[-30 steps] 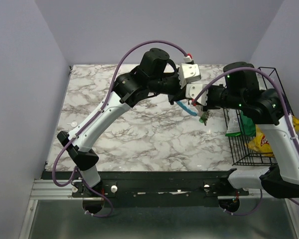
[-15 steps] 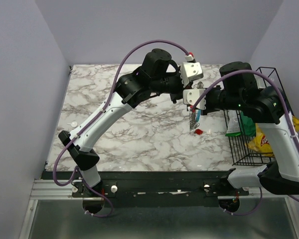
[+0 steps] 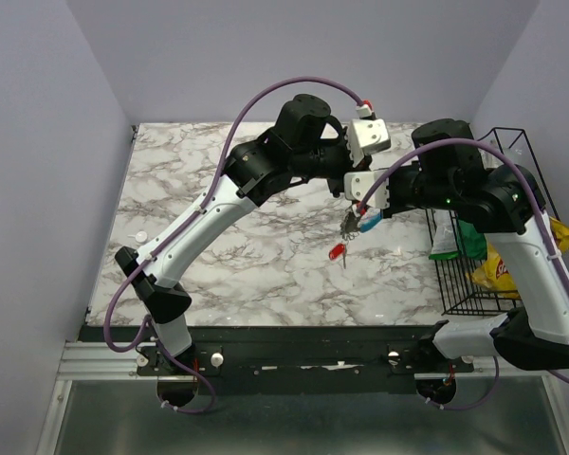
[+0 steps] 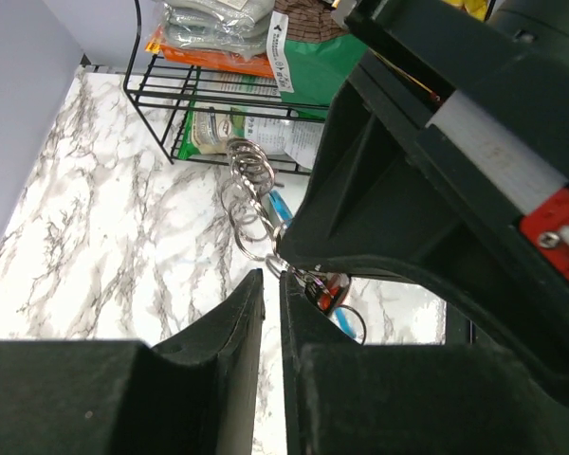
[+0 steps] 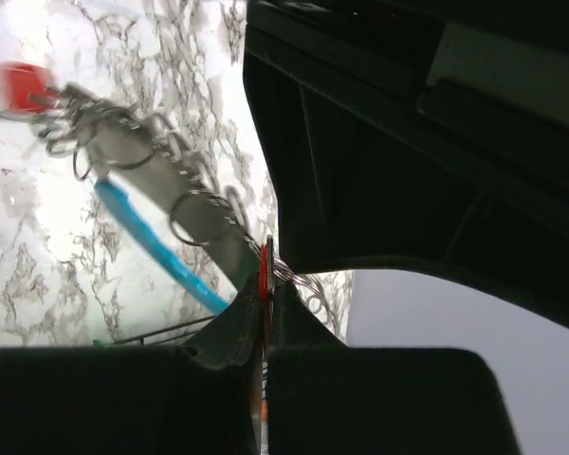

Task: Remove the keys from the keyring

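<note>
My right gripper point(image 5: 266, 284) is shut on a flat red key head where a thin wire loop passes. The keyring point(image 5: 185, 204) hangs from that grip: a grey strap, a bright blue loop point(image 5: 152, 248) and several small metal rings. Another red key point(image 5: 19, 85) swings at its far end, blurred. From above, the bundle point(image 3: 353, 223) dangles over the marble table below the right gripper point(image 3: 358, 204), with the red key point(image 3: 337, 253) lowest. My left gripper point(image 4: 270, 275) sits just beside the rings point(image 4: 247, 194), its jaws slightly apart with nothing between them.
A black wire basket point(image 3: 484, 275) with snack bags stands at the table's right edge, close behind the right arm. It also shows in the left wrist view as the rack point(image 4: 156, 104). A small white object point(image 3: 137, 234) lies near the left edge.
The left jaws have parted and let go of the bundle. The keyring now hangs from the right gripper alone and has swung left, red key trailing.
</note>
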